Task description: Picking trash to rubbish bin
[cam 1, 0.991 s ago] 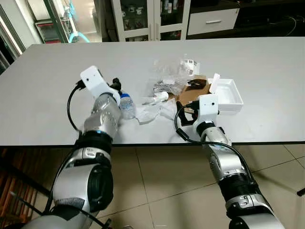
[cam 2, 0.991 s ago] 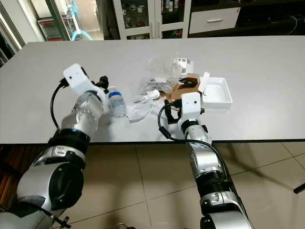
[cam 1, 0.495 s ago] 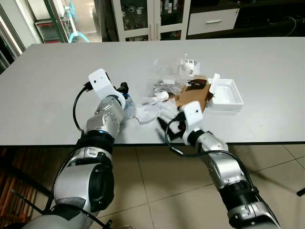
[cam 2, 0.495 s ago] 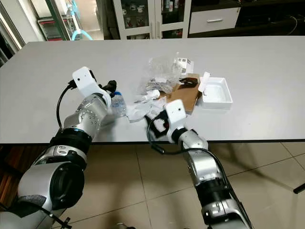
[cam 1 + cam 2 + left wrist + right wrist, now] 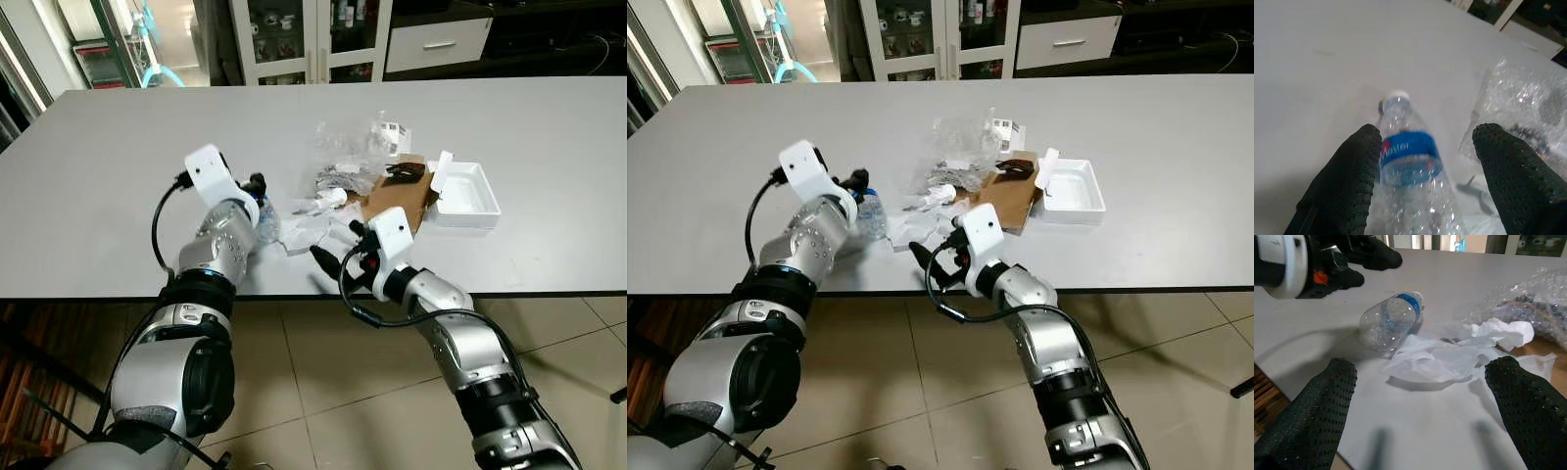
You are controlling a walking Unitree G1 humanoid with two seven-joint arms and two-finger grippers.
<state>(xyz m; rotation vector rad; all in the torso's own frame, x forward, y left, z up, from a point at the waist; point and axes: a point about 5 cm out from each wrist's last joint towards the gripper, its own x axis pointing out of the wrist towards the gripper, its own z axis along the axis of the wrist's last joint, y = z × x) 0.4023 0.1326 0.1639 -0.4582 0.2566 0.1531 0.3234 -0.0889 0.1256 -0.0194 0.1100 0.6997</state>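
Observation:
A clear plastic bottle [image 5: 265,219] with a blue label lies on its side on the grey table [image 5: 118,176]. My left gripper [image 5: 257,186] is open, and its fingers are in the air above the bottle [image 5: 1409,161], not yet around it. Crumpled white paper [image 5: 310,228] lies just right of the bottle. My right gripper [image 5: 328,245] is open and low over the table's front edge, pointing left. The paper [image 5: 1449,357] and the bottle [image 5: 1388,323] lie beyond its fingers.
Bubble wrap [image 5: 348,147], a brown cardboard piece [image 5: 397,196] and a white tray [image 5: 468,191] sit right of the paper. The table's front edge [image 5: 294,296] is close to both arms, with tiled floor below. Cabinets [image 5: 313,39] stand behind the table.
My right gripper has swung left from the cardboard to face the paper and the bottle. My left gripper has moved slightly right, its fingers now above the bottle.

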